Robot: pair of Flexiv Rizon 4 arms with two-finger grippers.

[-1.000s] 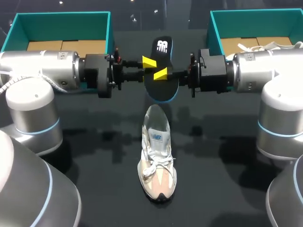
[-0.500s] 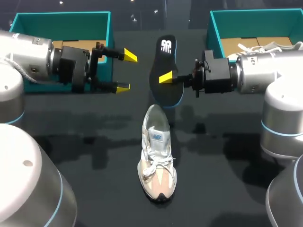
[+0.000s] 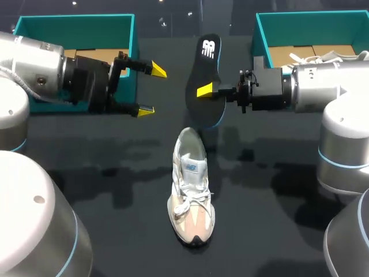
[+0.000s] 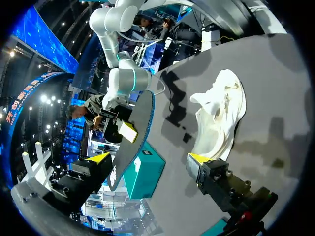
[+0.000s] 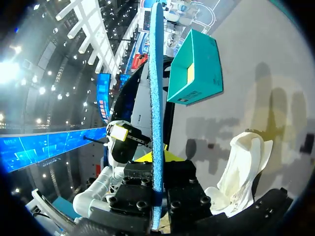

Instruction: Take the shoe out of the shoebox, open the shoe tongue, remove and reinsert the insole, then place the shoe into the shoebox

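Right fingers (image 3: 204, 90): clamped on the black insole (image 3: 207, 60), which I hold roughly flat above the bench (image 3: 277, 219). Left fingers (image 3: 155, 69): apart, empty, well left of it. Sneaker (image 3: 191, 187): upright on bench, below the insole.

- Head view dim: black table (image 3: 127, 219), faint soft shadows under left arm (image 3: 34, 63), right arm (image 3: 328, 86), shoe (image 3: 192, 190).
- Soft glare on silver arm shells.
- Dark insole (image 3: 206, 66) barely separates from table.
- Wrist views: table pale, hard dark arm shadows; light from above.
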